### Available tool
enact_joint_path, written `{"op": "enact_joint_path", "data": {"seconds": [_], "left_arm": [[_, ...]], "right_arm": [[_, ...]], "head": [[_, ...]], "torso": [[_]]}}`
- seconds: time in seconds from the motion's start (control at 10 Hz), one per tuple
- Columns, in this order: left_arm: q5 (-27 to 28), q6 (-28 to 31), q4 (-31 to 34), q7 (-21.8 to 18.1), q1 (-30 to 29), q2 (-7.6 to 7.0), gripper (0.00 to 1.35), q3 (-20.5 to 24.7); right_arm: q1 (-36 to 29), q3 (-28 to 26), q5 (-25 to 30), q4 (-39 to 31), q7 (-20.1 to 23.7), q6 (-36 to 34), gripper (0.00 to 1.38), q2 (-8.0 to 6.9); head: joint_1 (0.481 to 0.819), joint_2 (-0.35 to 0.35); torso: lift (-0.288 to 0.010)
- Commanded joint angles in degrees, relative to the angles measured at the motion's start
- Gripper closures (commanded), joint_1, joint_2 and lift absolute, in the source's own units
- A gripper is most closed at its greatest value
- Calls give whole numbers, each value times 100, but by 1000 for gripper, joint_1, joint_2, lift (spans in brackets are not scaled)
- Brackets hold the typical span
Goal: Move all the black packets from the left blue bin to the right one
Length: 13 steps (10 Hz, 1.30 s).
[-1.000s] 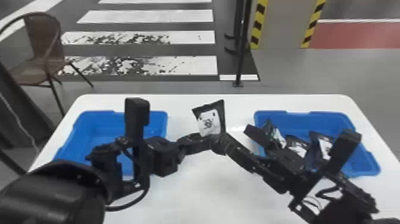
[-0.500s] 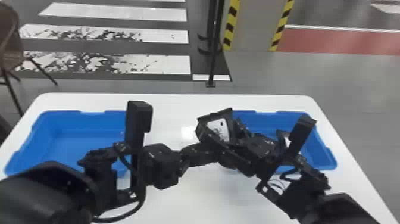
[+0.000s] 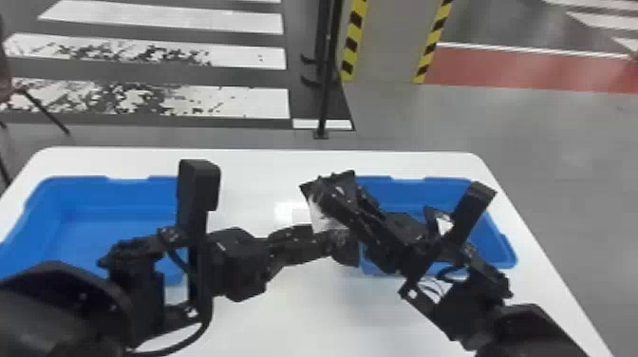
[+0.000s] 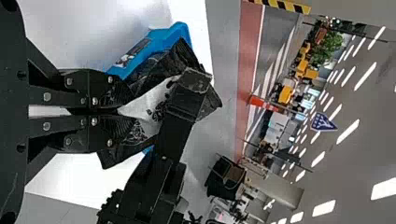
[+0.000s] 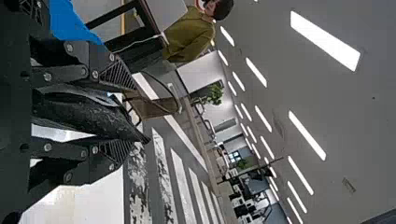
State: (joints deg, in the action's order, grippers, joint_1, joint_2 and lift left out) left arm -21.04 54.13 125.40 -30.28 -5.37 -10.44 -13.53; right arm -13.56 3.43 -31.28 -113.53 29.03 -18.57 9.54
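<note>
Between the two bins, above the table, my left gripper [image 3: 332, 241] is shut on the lower edge of a black packet [image 3: 319, 212] with a pale face. My right gripper [image 3: 334, 192] overlaps that packet from the right. In the left wrist view, the packet [image 4: 144, 106] sticks out past my left gripper [image 4: 122, 112], with a finger of the right one across it. In the right wrist view, my right gripper [image 5: 122, 114] stands open, the packet [image 5: 79, 112] lying between its separated fingers. Another packet [image 3: 445, 223] is in the right blue bin [image 3: 508, 251], partly behind the right arm.
The left blue bin [image 3: 38, 209] sits at the table's left side, its near right part hidden by the left arm. Both arms meet well above the white table [image 3: 308, 313]. Behind the table's far edge stands a dark pole [image 3: 327, 85].
The head view has turned to the right. My right gripper has moved in over the held packet, which stood uncovered above the left gripper before. The left gripper has kept its hold.
</note>
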Motion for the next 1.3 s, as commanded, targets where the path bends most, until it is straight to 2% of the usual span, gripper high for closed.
{"op": "enact_joint_path", "data": {"seconds": [0.0,0.1,0.2,0.3,0.4,0.7,0.8,0.9,1.1,1.2], "left_arm": [[-44,-154,-3,22,-109,51,846,176],[-44,-182,-3,31,-166,86,504,313],[-44,-266,11,31,-222,104,256,405],[-44,-322,95,31,-362,130,114,565],[-44,-322,292,31,-587,157,113,759],[-44,-350,981,31,-1375,306,121,1433],[-44,-365,1093,31,-1558,324,122,1650],[-44,-393,1164,31,-1712,368,122,1856],[-44,-519,1234,31,-1895,456,122,2210],[-44,-604,1318,31,-1994,473,122,2370]], "right_arm": [[-22,-1,-37,12,6,1,1286,-4],[-22,-46,-37,12,15,1,1286,-13],[-8,-183,-26,40,15,1,1286,-31],[35,-389,8,124,15,1,1286,-40],[133,-686,54,293,6,1,1286,-40],[597,-1852,888,1094,-2,1,1286,-31],[794,-2080,1162,1446,-2,1,1285,-22],[949,-2137,1219,1657,6,-392,1231,31],[1033,-2114,1197,1910,24,-533,610,66],[1005,-2114,1219,1924,41,-449,466,66]], "head": [[695,-135],[695,-128],[695,-122],[695,-116],[695,-121],[695,-176],[695,-216],[695,-248],[695,-255],[695,-240]], "torso": [[-140],[-140],[-140],[-140],[-140],[-140],[-140],[-140],[-140],[-140]]}}
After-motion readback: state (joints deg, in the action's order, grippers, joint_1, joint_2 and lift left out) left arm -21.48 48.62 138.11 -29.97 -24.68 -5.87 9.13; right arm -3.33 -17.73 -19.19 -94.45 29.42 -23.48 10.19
